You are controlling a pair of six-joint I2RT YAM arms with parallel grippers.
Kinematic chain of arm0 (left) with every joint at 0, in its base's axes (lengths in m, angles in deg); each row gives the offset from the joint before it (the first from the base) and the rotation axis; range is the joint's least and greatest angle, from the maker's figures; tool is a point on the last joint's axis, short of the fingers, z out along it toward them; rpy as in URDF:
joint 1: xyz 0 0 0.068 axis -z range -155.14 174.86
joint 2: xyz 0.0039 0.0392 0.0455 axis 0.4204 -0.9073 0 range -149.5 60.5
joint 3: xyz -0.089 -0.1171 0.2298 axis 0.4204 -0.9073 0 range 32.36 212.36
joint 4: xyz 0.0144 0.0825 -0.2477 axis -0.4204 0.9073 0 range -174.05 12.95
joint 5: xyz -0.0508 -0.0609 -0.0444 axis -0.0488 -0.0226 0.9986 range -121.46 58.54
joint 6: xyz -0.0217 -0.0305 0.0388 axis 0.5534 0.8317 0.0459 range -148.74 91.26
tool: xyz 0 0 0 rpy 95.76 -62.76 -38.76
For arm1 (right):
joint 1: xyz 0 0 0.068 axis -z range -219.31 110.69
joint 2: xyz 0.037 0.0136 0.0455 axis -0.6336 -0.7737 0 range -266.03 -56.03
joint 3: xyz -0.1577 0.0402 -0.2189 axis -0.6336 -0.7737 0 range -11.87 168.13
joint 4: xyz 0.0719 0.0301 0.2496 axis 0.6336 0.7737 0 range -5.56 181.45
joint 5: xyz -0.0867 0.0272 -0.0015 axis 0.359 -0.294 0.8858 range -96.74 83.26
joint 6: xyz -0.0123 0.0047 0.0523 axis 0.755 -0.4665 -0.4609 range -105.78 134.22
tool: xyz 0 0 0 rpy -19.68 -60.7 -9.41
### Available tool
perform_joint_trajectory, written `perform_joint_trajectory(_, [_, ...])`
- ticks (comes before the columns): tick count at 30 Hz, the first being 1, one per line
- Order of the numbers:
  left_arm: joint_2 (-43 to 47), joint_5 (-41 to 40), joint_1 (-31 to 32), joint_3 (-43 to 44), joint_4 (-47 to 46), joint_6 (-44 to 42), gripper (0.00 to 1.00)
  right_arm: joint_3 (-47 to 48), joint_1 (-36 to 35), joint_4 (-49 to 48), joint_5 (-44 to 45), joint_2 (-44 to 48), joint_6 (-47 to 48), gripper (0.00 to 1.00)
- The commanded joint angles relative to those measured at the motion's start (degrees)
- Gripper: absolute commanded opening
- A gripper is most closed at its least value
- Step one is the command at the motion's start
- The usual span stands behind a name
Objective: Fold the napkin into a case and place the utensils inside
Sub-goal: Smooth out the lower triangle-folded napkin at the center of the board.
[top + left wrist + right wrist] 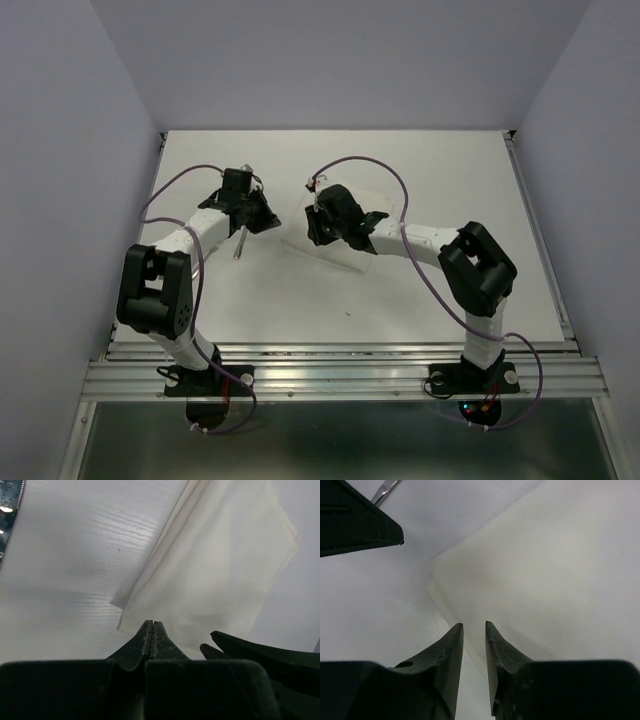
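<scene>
napkin: thin, soft, white rectangular napkin sheet (220, 565), flat on the white worktop (340, 310), mid-worktop, partly under the right arm. The edge facing the left claw shows stacked layers, so it looks partly folded.
handling: light and limp, with no stiffness. It will likely drape and slide on the smooth top. It is almost the same white as the surface, so the edges are hard to pick out.
where to grab: pinch a corner or the free layered edge, tips low, lifting only the layer wanted. The flat middle gives nothing to bite.
right claw (474, 630): narrow gap, nothing between the fingers, tips just over the layered edge.
left claw (152, 626): closed tight, nothing seen in it, just off the napkin's edge.
utensil: one slim shiny silver metal piece (239, 246) just beside the left claw. Stiff, thin, probably slippery. Touching or not, cannot tell.
step: fold judged unfinished; no pocket visible.
</scene>
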Motion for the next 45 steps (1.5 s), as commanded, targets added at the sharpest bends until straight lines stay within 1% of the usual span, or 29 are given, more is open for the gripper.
perform_joint_trajectory(1, [-1.48, 1.47, 1.79, -0.40, -1.75, -0.59, 0.00, -2.18, 2.75, -1.12, 1.63, 1.60, -3.78, 0.29])
perform_joint_trajectory(4, [-3.50, -0.64, 1.80, -0.32, -2.54, -0.59, 0.00, -4.98, 5.30, -0.94, 0.31, 3.26, -5.02, 0.28])
perform_joint_trajectory(6, [-3.94, -1.78, 1.80, -0.23, -3.06, -0.85, 0.00, -6.04, 6.53, -0.24, 1.01, 4.24, -5.11, 0.29])
perform_joint_trajectory(7, [-4.12, -2.13, 1.80, -0.31, -3.33, -0.94, 0.04, -6.48, 6.54, 0.11, 1.36, 4.76, -5.29, 0.29])
perform_joint_trajectory(8, [-4.21, -2.31, 1.80, -0.31, -3.94, -1.11, 0.17, -7.01, 7.50, 0.81, 1.45, 5.64, -5.64, 0.29])
perform_joint_trajectory(10, [-4.38, -2.31, 1.80, -0.40, -4.56, -1.55, 0.30, -9.03, 9.08, 1.17, 1.80, 6.70, -6.43, 0.29])
perform_joint_trajectory(11, [-4.99, -2.31, 1.80, -0.31, -4.73, -1.90, 0.40, -9.82, 9.09, 1.17, 1.89, 7.83, -7.30, 0.30])
perform_joint_trajectory(13, [-6.57, -1.87, 1.80, 0.39, -4.56, -2.69, 0.42, -11.93, 10.66, 1.25, 2.94, 8.98, -8.71, 0.32])
perform_joint_trajectory(16, [-8.07, -1.26, 1.88, 1.44, -3.95, -3.84, 0.42, -15.00, 12.25, 1.43, 3.30, 11.35, -11.08, 0.39])
perform_joint_trajectory(18, [-8.52, -1.43, 2.06, 1.62, -4.12, -4.45, 0.49, -16.76, 13.74, 1.34, 3.91, 12.85, -14.07, 0.41])
perform_joint_trajectory(19, [-8.60, -1.52, 2.15, 1.62, -4.56, -4.63, 0.49, -18.51, 14.44, 1.26, 3.83, 14.33, -14.95, 0.41])
perform_joint_trajectory(20, [-8.69, -1.61, 2.15, 1.71, -4.91, -4.80, 0.53, -19.31, 15.67, 0.91, 3.83, 14.96, -16.61, 0.43])
perform_joint_trajectory(22, [-9.48, -2.05, 2.32, 2.67, -4.91, -5.77, 0.54, -20.98, 17.08, 0.55, 2.52, 15.84, -18.29, 0.44])
perform_joint_trajectory(26, [-10.71, -2.14, 2.67, 5.04, -4.91, -6.48, 0.53, -23.00, 22.34, -0.76, -1.70, 15.49, -21.45, 0.47])
perform_joint_trajectory(27, [-10.97, -1.88, 2.85, 5.40, -4.91, -6.65, 0.53, -23.53, 23.14, -1.20, -4.41, 15.40, -22.07, 0.48])
perform_joint_trajectory(33, [-12.82, -1.52, 4.08, 8.30, -5.27, -7.97, 0.51, -25.91, 26.48, -4.72, -9.09, 15.23, -24.80, 0.53])
perform_joint_trajectory(37, [-14.93, -1.78, 4.78, 9.88, -4.12, -8.50, 0.43, -26.17, 27.01, -4.98, -9.45, 15.05, -25.07, 0.53])
perform_joint_trajectory(38, [-15.28, -1.87, 4.96, 9.88, -3.86, -8.41, 0.39, -26.17, 27.02, -4.99, -9.45, 14.96, -24.98, 0.53])
perform_joint_trajectory(43, [-15.55, -2.66, 5.22, 10.14, -3.24, -8.06, 0.30, -26.44, 27.02, -5.16, -10.06, 14.87, -24.71, 0.53])
perform_joint_trajectory(44, [-15.63, -2.75, 5.31, 10.23, -2.89, -8.06, 0.25, -26.61, 27.02, -5.34, -10.06, 14.70, -24.80, 0.53])
perform_joint_trajectory(45, [-15.55, -2.84, 5.31, 10.58, -2.72, -7.97, 0.22, -26.70, 27.02, -5.42, -10.32, 14.61, -24.80, 0.53])
